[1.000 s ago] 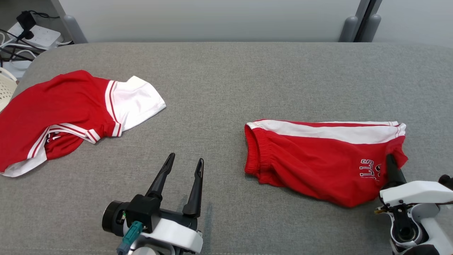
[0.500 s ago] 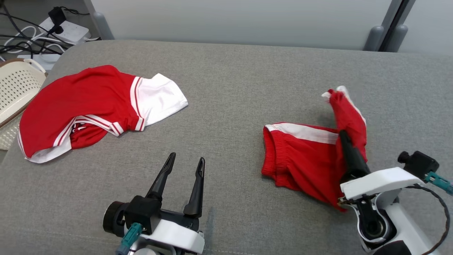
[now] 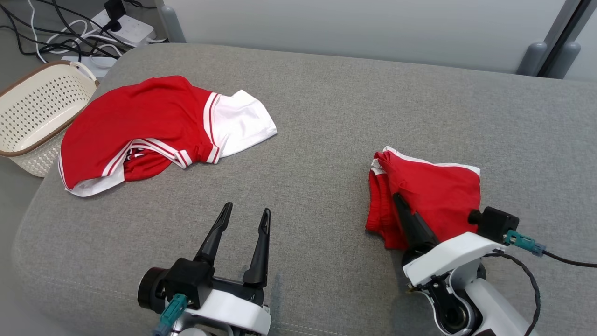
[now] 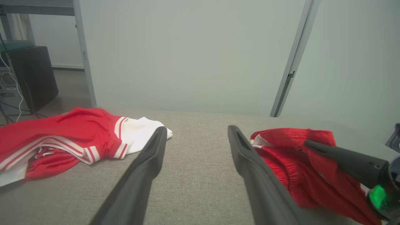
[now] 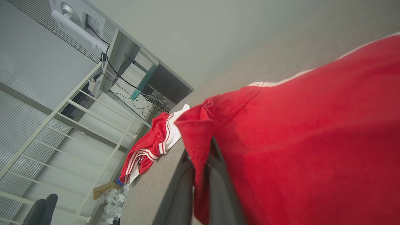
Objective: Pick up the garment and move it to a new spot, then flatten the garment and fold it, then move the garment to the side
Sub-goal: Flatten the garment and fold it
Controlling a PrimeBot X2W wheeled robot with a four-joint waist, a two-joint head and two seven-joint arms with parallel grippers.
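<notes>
Shorts now double in right tool

Smooth red cloth shorts, coarse grey woven cushion, perforated plastic basket

Jersey lies left on the cushion, shorts right.

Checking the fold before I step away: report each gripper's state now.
Left gripper: open, holding nothing.
Right gripper: shut on the folded-over edge of the red shorts.
</notes>
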